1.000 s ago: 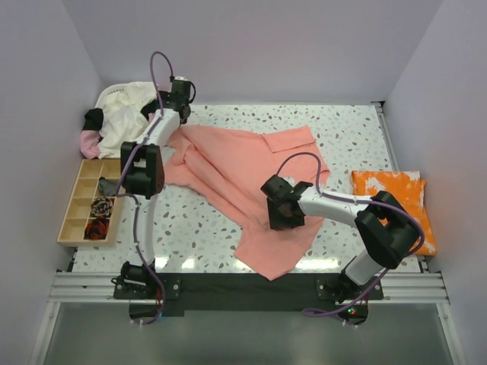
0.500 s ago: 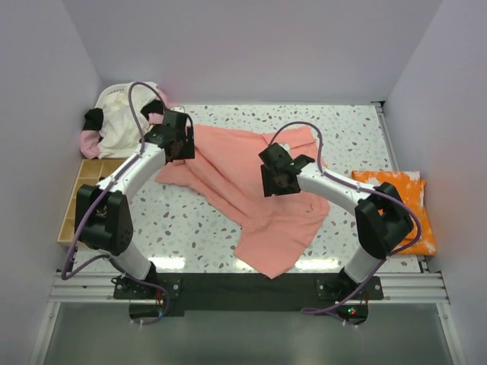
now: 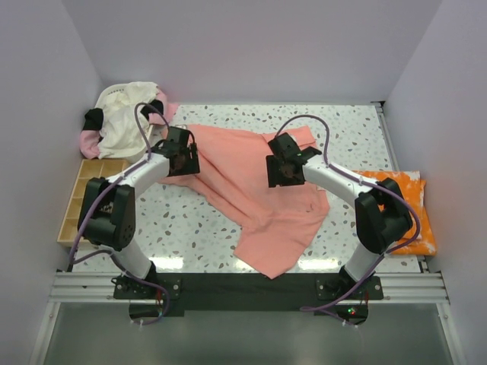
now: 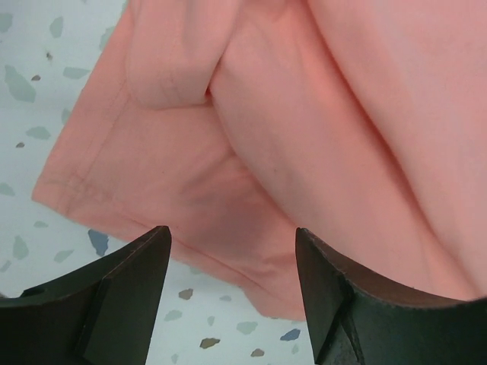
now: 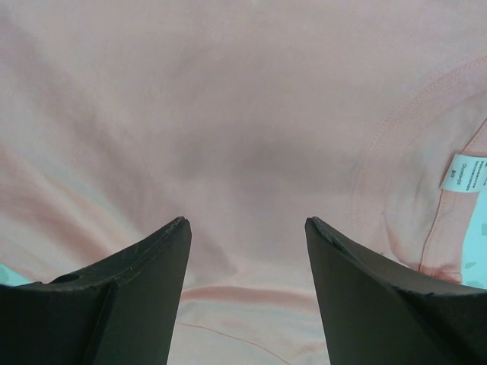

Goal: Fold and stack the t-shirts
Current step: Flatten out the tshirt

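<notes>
A salmon-pink t-shirt (image 3: 251,182) lies crumpled and spread across the middle of the speckled table. My left gripper (image 3: 183,158) is open above its bottom hem end, empty. My right gripper (image 3: 281,171) is open above the shirt near the collar, empty; the white neck label (image 5: 464,173) shows at the right of the right wrist view. A folded orange t-shirt with white splotches (image 3: 399,199) lies at the right edge. A heap of cream and pink shirts (image 3: 122,122) sits at the back left corner.
A wooden compartment tray (image 3: 85,199) with small items stands at the left edge. White walls close in the back and both sides. Bare speckled tabletop (image 3: 175,228) shows at the front left and back right.
My left gripper has come down and right from the cream heap to the pink shirt's bottom hem end. My right gripper has moved away from me to the shirt's collar area.
</notes>
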You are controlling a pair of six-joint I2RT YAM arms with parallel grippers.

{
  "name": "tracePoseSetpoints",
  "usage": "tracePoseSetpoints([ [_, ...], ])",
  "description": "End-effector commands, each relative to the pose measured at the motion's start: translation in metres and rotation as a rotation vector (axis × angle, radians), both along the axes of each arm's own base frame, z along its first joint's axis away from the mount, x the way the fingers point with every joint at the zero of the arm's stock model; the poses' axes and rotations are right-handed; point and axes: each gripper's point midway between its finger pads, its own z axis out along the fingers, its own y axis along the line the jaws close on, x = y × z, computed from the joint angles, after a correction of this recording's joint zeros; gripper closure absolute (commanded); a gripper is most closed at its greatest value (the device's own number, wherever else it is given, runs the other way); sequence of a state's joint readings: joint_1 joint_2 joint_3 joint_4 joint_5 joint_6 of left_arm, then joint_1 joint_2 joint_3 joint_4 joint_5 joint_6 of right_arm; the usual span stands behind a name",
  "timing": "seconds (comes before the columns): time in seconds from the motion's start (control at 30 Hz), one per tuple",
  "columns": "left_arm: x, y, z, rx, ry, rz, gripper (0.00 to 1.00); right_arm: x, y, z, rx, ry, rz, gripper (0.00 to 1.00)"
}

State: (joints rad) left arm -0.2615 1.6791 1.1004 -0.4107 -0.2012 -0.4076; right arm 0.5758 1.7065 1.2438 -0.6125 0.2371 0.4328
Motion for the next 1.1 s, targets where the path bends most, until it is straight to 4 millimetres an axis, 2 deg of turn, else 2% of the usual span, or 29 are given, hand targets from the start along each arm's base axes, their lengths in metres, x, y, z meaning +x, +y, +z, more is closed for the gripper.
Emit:
tracePoseSetpoints([
  [0.0,0.032,-0.012,0.002,-0.099,-0.094,0.016,0.29,0.006,0.005,0.014,0.039,-0.039,0.021,0.34],
  [0.1,0.034,-0.018,-0.016,-0.129,-0.055,0.016,0.3,0.004,0.003,0.012,0.041,-0.033,0.019,0.34],
  [0.23,0.02,-0.019,-0.042,-0.153,0.007,0.042,0.31,0.002,-0.002,0.013,0.037,-0.034,0.012,0.34],
  [0.33,-0.005,-0.012,-0.061,-0.142,0.073,0.081,0.31,0.001,-0.008,0.012,0.027,-0.036,0.005,0.33],
  [0.4,-0.017,-0.01,-0.063,-0.146,0.091,0.102,0.31,0.001,-0.013,0.01,0.017,-0.033,-0.002,0.33],
  [0.43,-0.035,-0.006,-0.072,-0.145,0.132,0.126,0.31,0.001,-0.016,0.007,0.011,-0.026,-0.006,0.32],
  [0.5,-0.048,-0.005,-0.069,-0.162,0.138,0.147,0.3,0.001,-0.021,0.002,0.007,-0.012,-0.012,0.32],
  [0.53,-0.068,-0.002,-0.078,-0.166,0.181,0.177,0.3,0.001,-0.023,0.0,0.003,-0.007,-0.015,0.32],
  [0.6,-0.084,-0.005,-0.072,-0.218,0.178,0.206,0.3,0.001,-0.027,-0.003,-0.003,0.002,-0.017,0.32],
  [0.63,-0.105,-0.006,-0.08,-0.237,0.22,0.219,0.3,0.001,-0.028,-0.006,-0.006,0.008,-0.016,0.32],
  [0.67,-0.11,-0.008,-0.072,-0.267,0.195,0.223,0.3,0.001,-0.028,-0.007,-0.005,0.01,-0.016,0.32],
  [0.73,-0.132,-0.007,-0.076,-0.3,0.223,0.259,0.3,0.0,-0.03,-0.008,-0.009,0.013,-0.012,0.32],
  [0.77,-0.134,-0.007,-0.067,-0.315,0.193,0.262,0.3,0.001,-0.031,-0.01,-0.011,0.019,-0.015,0.32],
  [0.8,-0.143,-0.004,-0.066,-0.307,0.213,0.28,0.3,0.0,-0.03,-0.01,-0.009,0.021,-0.008,0.32],
  [0.87,-0.149,0.0,-0.055,-0.3,0.188,0.281,0.3,-0.001,-0.031,-0.013,-0.01,0.029,-0.007,0.32],
  [0.9,-0.161,0.004,-0.055,-0.282,0.219,0.29,0.3,-0.001,-0.031,-0.013,-0.011,0.03,-0.003,0.32],
  [0.93,-0.162,0.008,-0.048,-0.274,0.19,0.295,0.3,-0.003,-0.032,-0.014,-0.009,0.035,-0.003,0.32],
  [1.0,-0.176,0.015,-0.046,-0.249,0.211,0.317,0.29,-0.004,-0.033,-0.016,-0.01,0.04,0.0,0.33],
  [1.07,-0.176,0.006,-0.036,-0.294,0.183,0.3,0.28,-0.007,-0.034,-0.018,-0.012,0.045,0.0,0.32],
])
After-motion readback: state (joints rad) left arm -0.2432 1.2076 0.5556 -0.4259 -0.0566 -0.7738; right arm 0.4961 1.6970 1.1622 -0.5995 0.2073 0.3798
